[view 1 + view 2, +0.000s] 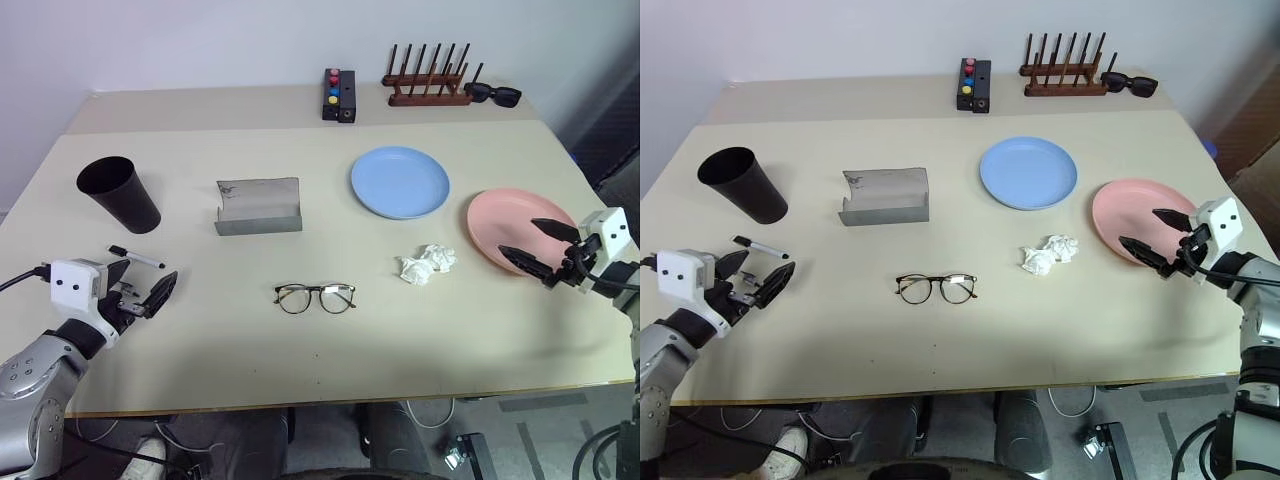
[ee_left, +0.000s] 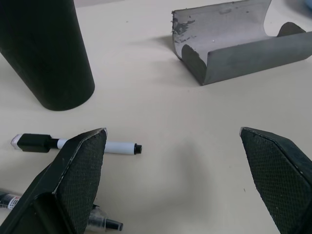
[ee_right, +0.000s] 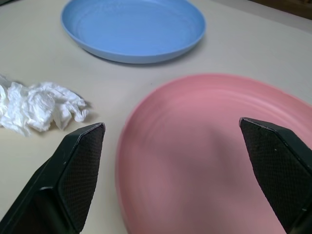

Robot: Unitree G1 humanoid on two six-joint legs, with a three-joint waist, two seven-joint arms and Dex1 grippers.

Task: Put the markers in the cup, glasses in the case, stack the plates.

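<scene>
Basically nothing is grasped yet — both arms are staged over their first targets. Left end effector is spread wide and empty, low over the worktop at its near left corner, with the marker lying flat just beyond it; the left wrist view shows a second marker closer in, partly behind one finger, so probably two to collect. The cup stands upright right behind them, mouth up and tilted slightly in view — a short lift-and-drop, which is likely why the left arm starts there. The case sits mid-worktop, lid hinged up and the tray open toward the robot, so it is ready to receive; the glasses lie in front of it, well apart, lenses toward the near edge and arms apparently folded. Right end effector is also released, fingers straddling the near rim of the pink plate without visibly touching — looks like a rim pinch being set up. The blue plate is beside it, apart, nothing on it, so it reads as the stack base. A crumpled tissue lies between the plates and the glasses, close enough to the pink plate's path to get dragged. Along the far edge: a button box, a wooden rack and black sunglasses — not task items, leave them.
</scene>
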